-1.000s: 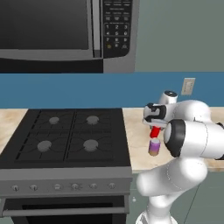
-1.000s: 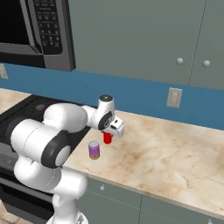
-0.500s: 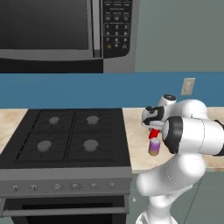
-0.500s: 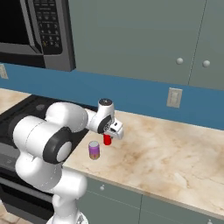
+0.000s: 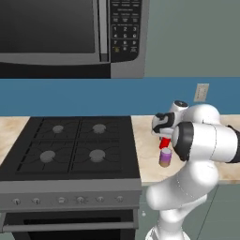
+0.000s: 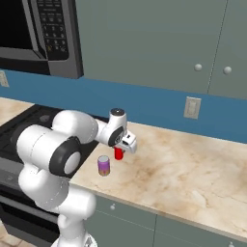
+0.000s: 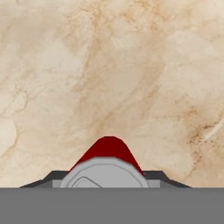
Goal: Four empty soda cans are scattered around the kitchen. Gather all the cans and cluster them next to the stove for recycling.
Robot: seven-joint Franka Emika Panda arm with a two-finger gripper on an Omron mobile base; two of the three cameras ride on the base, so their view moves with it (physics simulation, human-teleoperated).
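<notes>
Microwave (image 5: 70, 37) hangs above; wall outlet (image 6: 192, 107) (white) sits over the marble counter (image 6: 193, 173).

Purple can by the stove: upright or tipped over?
Upright. The purple can stands on end on the counter with its round top facing up, just right of the stove.

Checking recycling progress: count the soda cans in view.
2. A small purple can with tan band stands on the beige counter beside the stove; a red, silver-topped can sits in the tool. Others may be hidden.
</notes>
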